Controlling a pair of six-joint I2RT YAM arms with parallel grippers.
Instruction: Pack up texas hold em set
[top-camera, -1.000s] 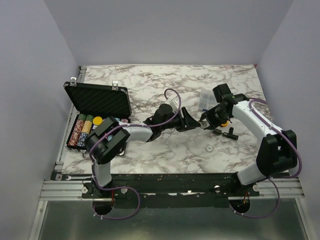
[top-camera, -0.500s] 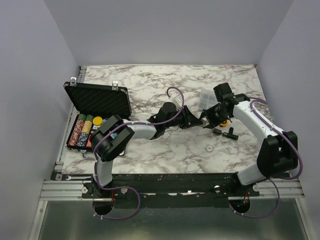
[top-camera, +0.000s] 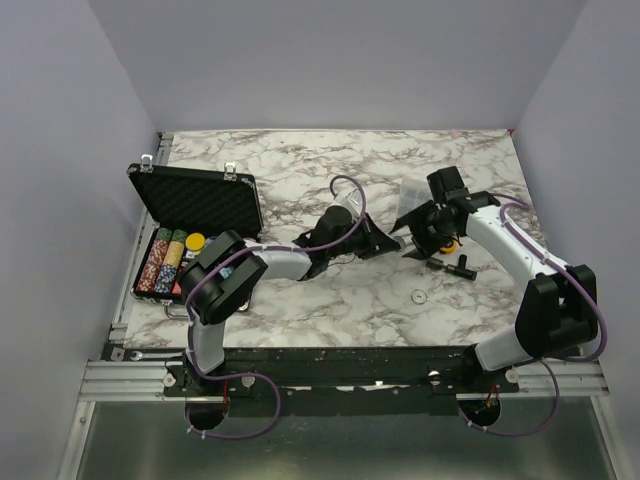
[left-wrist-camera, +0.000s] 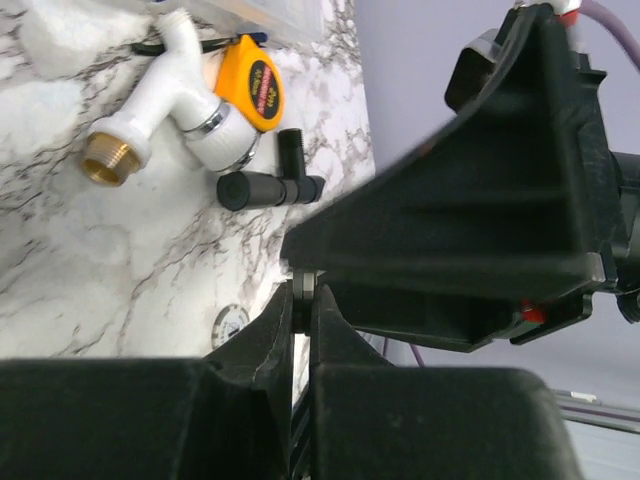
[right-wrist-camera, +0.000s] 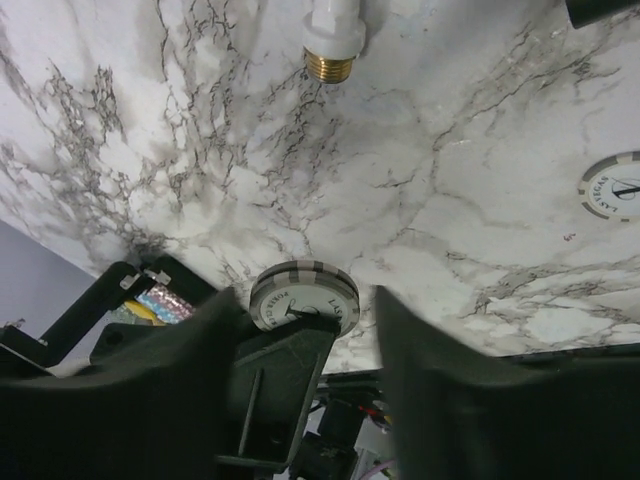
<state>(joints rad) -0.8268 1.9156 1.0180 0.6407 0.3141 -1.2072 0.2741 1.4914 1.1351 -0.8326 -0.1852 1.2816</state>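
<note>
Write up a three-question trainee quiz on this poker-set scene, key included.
1. True or false: the black case stands open.
2. The right claw, flanking the striped chip that the left claw pinches, is: A) open B) shut on that chip C) out of view.
3. Fill in: the loose white chip lies on the marble ___.
Key: 1 true; 2 A; 3 table.

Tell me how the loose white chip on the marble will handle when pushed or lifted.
The white chip lies flat and thin on smooth marble, so it probably slides when pushed and is awkward to pinch. It looks rigid and light; on edge it would likely roll.
</note>
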